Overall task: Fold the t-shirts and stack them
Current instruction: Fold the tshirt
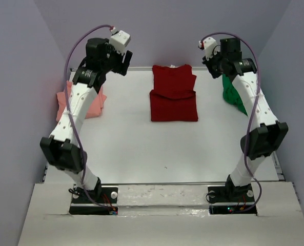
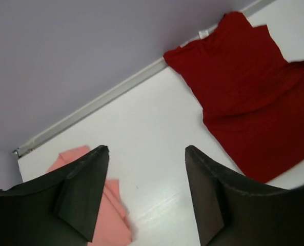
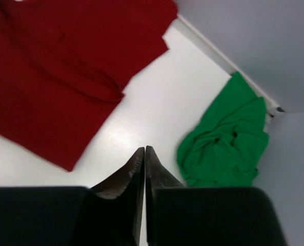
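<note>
Left wrist view gives you a small white tag (image 2: pixel 203 34) at the dark red t-shirt's (image 2: pixel 249 97) collar, too small to read. Left of that shirt the pink t-shirt (image 2: pixel 116 212) lies half hidden behind a finger; right of it is the crumpled green t-shirt (image 3: pixel 226 143). Your left gripper (image 2: pixel 146 154) gapes wide and empty; your right gripper (image 3: pixel 144 152) is pinched closed on nothing.

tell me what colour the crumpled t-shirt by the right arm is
The crumpled t-shirt is bright green, clearest in the right wrist view.
</note>
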